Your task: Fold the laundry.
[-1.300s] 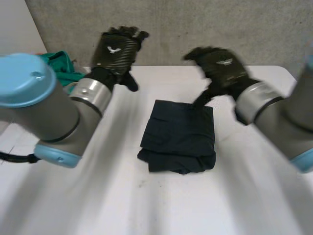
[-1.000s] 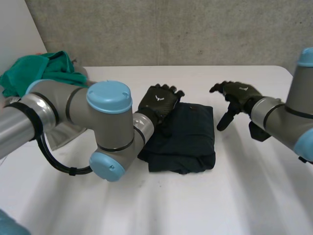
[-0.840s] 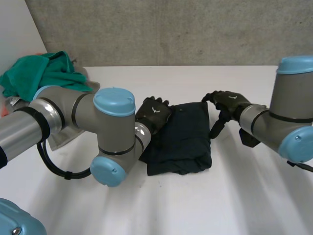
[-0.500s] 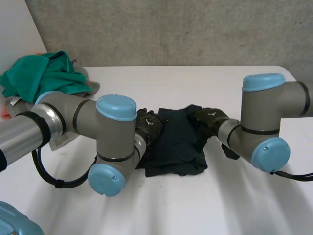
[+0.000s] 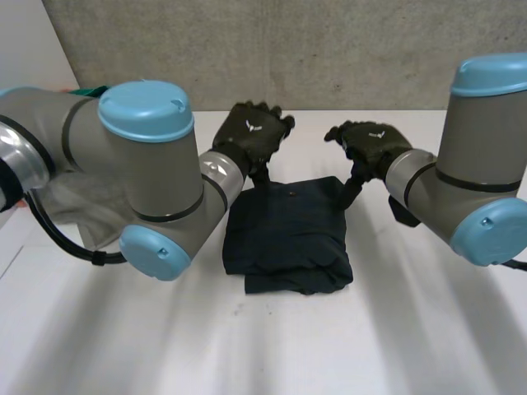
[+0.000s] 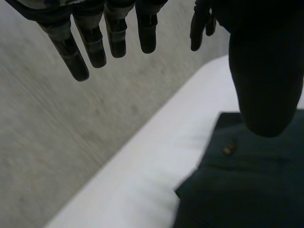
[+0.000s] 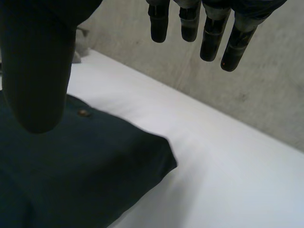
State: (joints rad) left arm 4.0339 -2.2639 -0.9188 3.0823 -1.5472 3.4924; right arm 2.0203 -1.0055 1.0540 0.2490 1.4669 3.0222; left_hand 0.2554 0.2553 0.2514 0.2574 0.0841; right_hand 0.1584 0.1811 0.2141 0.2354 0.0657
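Both hands have lifted away from the sides of the folded garment, where they pressed half a second ago, and now hang above its far edge.

From the head view, the left hand [image 5: 249, 134] is over the far left corner of the dark navy garment [image 5: 288, 234], fingers straight and slightly spread, holding nothing. The right hand [image 5: 368, 140] hangs over the far right corner, its fingers relaxed and empty too, the thumb pointing down toward the cloth. The garment lies folded into a rough rectangle in the middle of the white surface [image 5: 412, 329], between the two arms.

Seen from the left wrist, the left hand [image 6: 90, 42] has its fingers straight and apart, with the thumb well clear of them, above the garment [image 6: 247, 190]. A small button [image 6: 229, 148] shows near the cloth's far edge.

Seen from the right wrist, the right hand [image 7: 211, 35] is likewise spread, thumb apart from the fingers. Below it is a corner of the garment [image 7: 71, 166] with the button [image 7: 84, 113], lying flat on the surface [image 7: 228, 166].
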